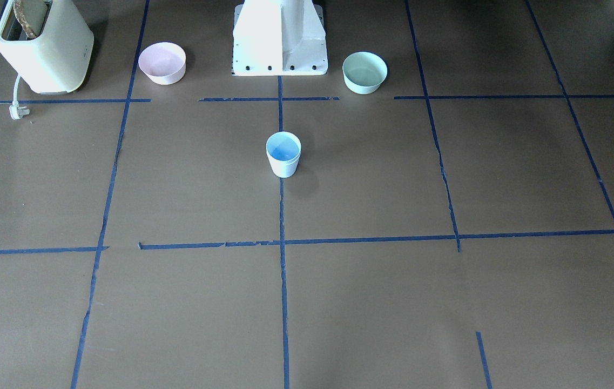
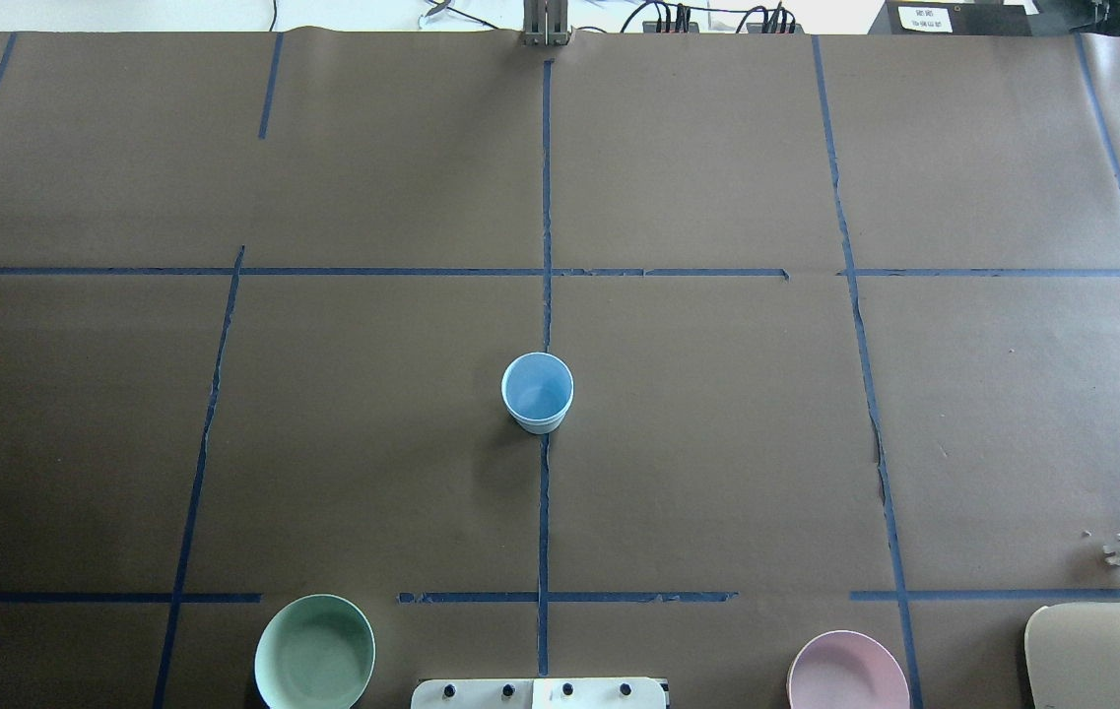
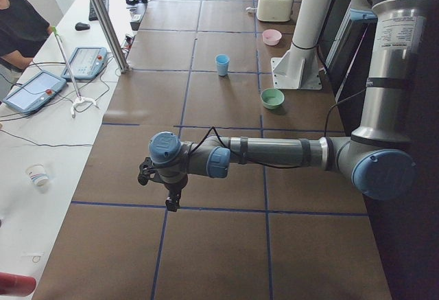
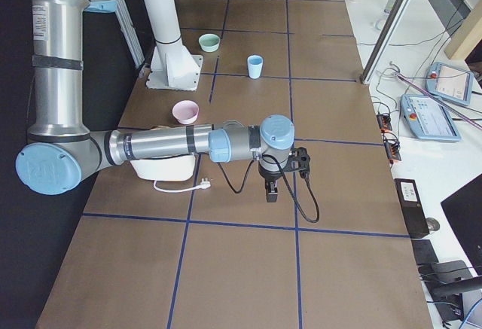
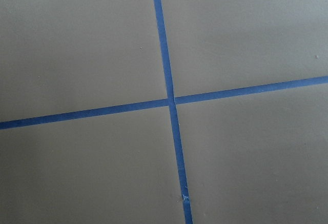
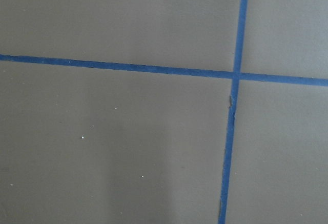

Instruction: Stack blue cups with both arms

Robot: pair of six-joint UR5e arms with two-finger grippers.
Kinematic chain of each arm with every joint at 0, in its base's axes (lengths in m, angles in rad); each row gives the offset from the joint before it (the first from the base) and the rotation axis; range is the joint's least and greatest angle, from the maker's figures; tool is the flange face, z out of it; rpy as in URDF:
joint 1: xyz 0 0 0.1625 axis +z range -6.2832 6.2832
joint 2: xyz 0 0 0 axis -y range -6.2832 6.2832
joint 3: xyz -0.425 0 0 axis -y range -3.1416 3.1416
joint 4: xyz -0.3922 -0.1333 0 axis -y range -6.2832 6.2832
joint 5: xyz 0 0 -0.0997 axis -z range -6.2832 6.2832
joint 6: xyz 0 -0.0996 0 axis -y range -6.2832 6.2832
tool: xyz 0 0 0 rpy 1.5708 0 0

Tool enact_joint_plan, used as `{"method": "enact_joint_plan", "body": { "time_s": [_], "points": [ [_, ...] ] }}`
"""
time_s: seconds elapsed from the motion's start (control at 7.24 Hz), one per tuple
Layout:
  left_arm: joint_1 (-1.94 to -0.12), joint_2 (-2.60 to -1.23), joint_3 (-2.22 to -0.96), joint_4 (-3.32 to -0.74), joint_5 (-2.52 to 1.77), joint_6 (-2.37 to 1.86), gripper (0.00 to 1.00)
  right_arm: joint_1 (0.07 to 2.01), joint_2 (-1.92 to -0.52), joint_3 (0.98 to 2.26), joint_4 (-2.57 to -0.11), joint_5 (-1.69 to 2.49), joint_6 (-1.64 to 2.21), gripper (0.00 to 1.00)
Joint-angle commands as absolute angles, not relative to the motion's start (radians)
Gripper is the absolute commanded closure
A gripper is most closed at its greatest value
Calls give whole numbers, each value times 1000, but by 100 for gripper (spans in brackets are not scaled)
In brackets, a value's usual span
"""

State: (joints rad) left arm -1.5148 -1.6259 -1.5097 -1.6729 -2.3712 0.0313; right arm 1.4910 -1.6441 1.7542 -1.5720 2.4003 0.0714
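Observation:
One pale light-blue cup (image 1: 283, 154) stands upright at the table's middle on the centre tape line; it also shows in the overhead view (image 2: 537, 392) and in both side views (image 3: 222, 64) (image 4: 255, 66). Only one cup shape shows; I cannot tell whether a second is nested in it. My left gripper (image 3: 172, 202) hangs over the table's left end, far from the cup. My right gripper (image 4: 271, 192) hangs over the right end, also far from it. Each shows only in a side view, so I cannot tell if it is open or shut. Both wrist views show only brown paper and blue tape.
A pink bowl (image 1: 162, 62) and a green bowl (image 1: 364, 72) flank the white pedestal (image 1: 279, 38). A cream toaster (image 1: 42, 46) with a loose plug (image 1: 17, 111) stands on the robot's right. Operator desks with tablets (image 4: 435, 107) border the far side.

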Motion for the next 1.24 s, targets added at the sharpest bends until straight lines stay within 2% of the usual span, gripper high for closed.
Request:
{"method": "enact_joint_plan", "body": {
  "time_s": [0.0, 0.28, 0.55, 1.11],
  "points": [
    [-1534, -1609, -1509, -1671, -2372, 34, 0, 1551, -1663, 1675, -1531, 2405, 43, 0],
    [-1586, -1598, -1514, -1663, -2370, 99, 0, 1555, -1677, 1600, -1419, 2405, 25, 0],
    [-1598, -1598, -1563, -1576, -2370, 104, 0, 1555, -1675, 1592, -1410, 2405, 34, 0],
    [-1594, -1595, -1559, -1571, -2355, 107, 0, 1555, -1669, 1592, -1408, 2398, 32, 0]
  ]
}}
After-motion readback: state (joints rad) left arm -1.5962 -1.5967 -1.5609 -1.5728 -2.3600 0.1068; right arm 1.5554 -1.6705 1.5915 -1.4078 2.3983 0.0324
